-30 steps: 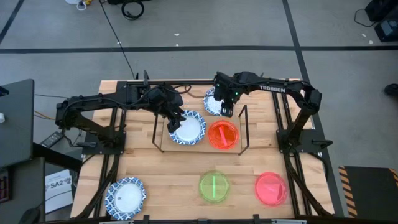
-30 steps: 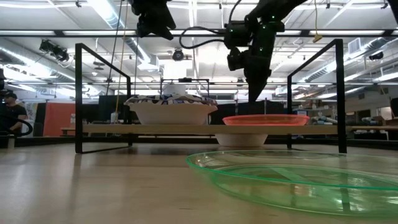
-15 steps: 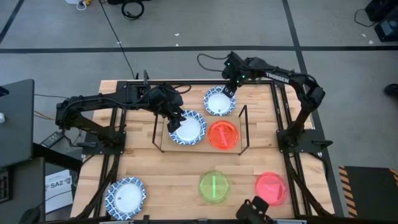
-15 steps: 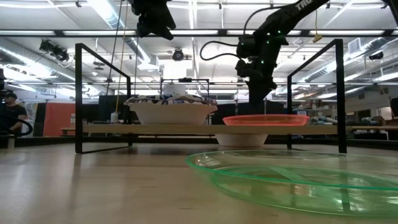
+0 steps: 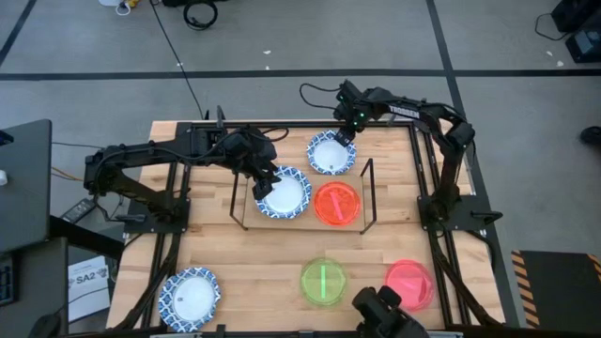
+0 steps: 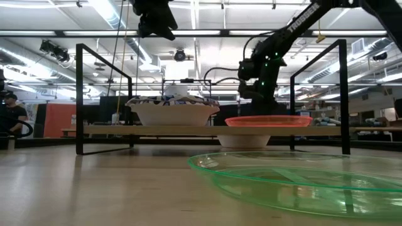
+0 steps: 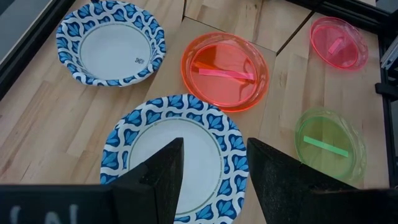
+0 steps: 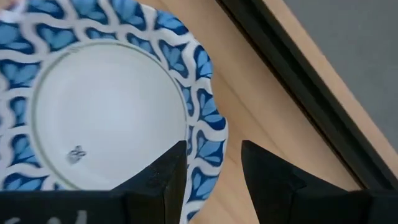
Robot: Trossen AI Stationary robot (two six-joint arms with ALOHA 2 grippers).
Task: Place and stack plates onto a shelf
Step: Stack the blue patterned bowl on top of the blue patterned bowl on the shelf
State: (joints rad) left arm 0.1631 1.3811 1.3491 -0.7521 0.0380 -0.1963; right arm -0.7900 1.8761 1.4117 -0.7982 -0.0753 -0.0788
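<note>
Overhead looks down; low level across; wrists close; shelf (image 5: 302,199) shared.

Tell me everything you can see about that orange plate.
The orange plate is small, round and see-through, like thin plastic, with a flat pink strip across its middle. It sits flat and right way up on the right part of the shelf, beside a blue-rimmed plate. Neither gripper touches it, and nothing lies in it.

Plates with pattern: three round white paper plates (image 5: 284,192) (image 5: 331,152) (image 5: 190,298), blue leaf-like rims
Orange plate: translucent round orange plastic plate (image 5: 336,203)
Green plate: translucent round green plastic plate (image 5: 322,281)
Pink plate: translucent round red-pink plastic plate (image 5: 409,284)
Shelf: light-wood board (image 5: 254,218), black wire frames
Tabletop: pale wooden tabletop (image 5: 263,268)
Arms: dark
</note>
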